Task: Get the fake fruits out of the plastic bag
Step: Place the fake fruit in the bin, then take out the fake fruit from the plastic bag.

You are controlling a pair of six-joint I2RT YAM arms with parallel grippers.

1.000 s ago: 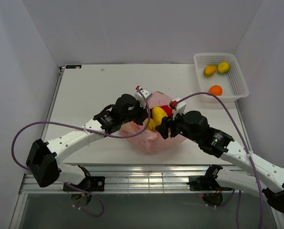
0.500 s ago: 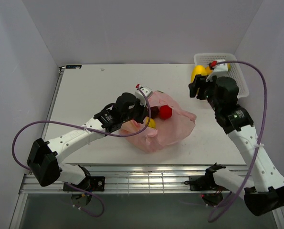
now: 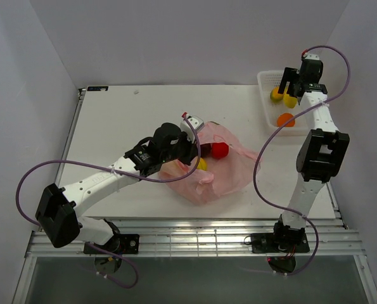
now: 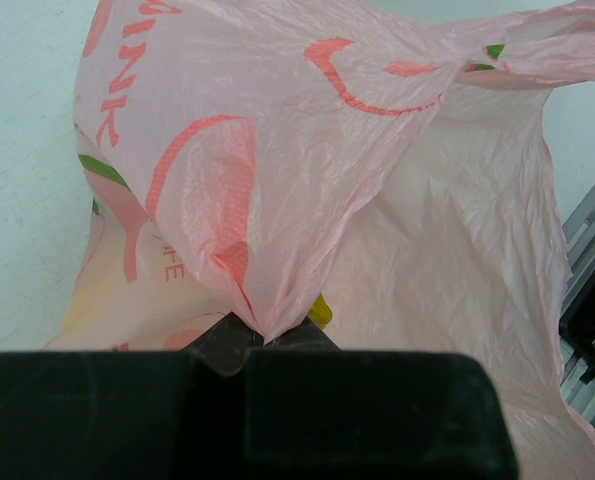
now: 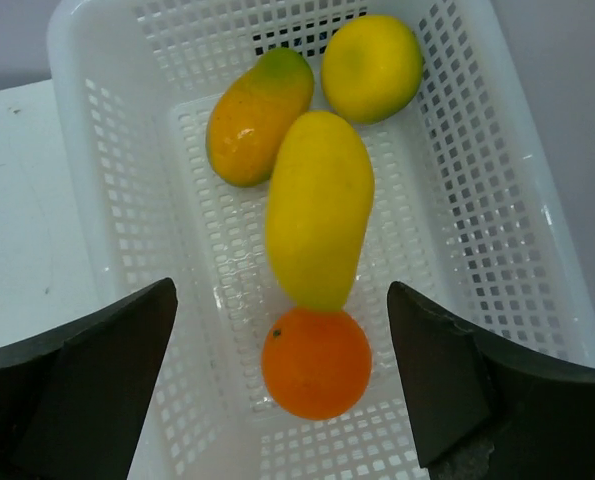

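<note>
The pink plastic bag point(image 3: 223, 174) lies at the table's middle, its mouth held up by my left gripper point(image 3: 189, 149). That gripper point(image 4: 263, 338) is shut on a pinched fold of the bag point(image 4: 307, 200). Inside the bag show a red apple point(image 3: 220, 149), a yellow fruit point(image 3: 202, 164) and a dark fruit point(image 3: 205, 147). My right gripper point(image 3: 288, 90) hangs open over the white basket point(image 3: 315, 114). Between its wide jaws point(image 5: 282, 290) a long yellow fruit point(image 5: 319, 208) lies free, touching an orange point(image 5: 316, 362). A mango-like fruit point(image 5: 259, 118) and a lemon point(image 5: 371, 67) lie beyond.
The white mesh basket point(image 5: 127, 200) stands at the table's back right corner, close to the right wall. The right arm stretches tall along the right side. Bare white table point(image 3: 125, 120) lies to the left of the bag and behind it.
My right arm has carried the long yellow fruit from the bag to the basket and opened, leaving the fruit in it. The left gripper still holds the bag in place.
</note>
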